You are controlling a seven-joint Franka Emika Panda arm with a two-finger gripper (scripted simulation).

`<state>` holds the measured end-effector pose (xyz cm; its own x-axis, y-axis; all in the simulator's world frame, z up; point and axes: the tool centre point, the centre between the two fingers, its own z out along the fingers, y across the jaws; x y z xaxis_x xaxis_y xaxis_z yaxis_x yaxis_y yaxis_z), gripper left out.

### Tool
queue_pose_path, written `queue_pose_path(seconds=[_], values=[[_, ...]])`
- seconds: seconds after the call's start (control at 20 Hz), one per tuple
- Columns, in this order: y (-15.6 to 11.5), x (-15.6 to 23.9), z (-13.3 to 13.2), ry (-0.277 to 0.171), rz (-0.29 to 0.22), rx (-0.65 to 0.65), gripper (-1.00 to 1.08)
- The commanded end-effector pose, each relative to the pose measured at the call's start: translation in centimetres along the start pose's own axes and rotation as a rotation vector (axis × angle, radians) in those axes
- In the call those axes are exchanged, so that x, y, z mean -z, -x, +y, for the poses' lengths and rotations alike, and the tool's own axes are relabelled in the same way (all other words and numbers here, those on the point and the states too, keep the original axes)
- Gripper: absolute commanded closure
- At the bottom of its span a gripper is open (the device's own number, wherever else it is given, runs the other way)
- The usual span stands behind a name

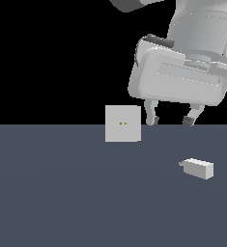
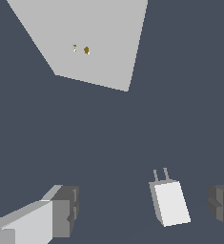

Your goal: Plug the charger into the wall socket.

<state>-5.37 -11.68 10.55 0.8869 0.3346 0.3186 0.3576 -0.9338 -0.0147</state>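
Charger (image 1: 198, 168): a small light-grey rectangular block, observed lying flat on the dark bench toward the exterior view's right. Two short prongs projected from its end facing the exterior view's left, toward the socket side. In the wrist view the charger (image 2: 170, 202) showed both prongs clearly, thin and parallel. It stood free, touching nothing but the bench.

Wall socket (image 1: 122, 123): a flat light-grey square plate, standing upright on the bench, well apart from the charger. Two tiny yellowish-dark holes sat side by side near its centre; both were unoccupied. The wrist view confirmed the wall socket (image 2: 92, 43) and its holes.
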Motion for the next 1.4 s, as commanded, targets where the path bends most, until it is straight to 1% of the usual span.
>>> queue_pose_path(seconds=[0.0, 0.45, 0.75, 1.05, 1.35], values=[[0.5, -0.4, 0.6, -0.004, 0.016, 0.018, -0.92], [2.1, -1.9, 2.8, -0.023, 0.070, 0.084, -0.92], [2.8, -2.8, 4.0, -0.033, 0.097, 0.118, -0.92], [3.2, -3.3, 4.7, -0.039, 0.111, 0.138, -0.92], [3.3, -3.4, 4.8, -0.040, 0.111, 0.140, -0.92]])
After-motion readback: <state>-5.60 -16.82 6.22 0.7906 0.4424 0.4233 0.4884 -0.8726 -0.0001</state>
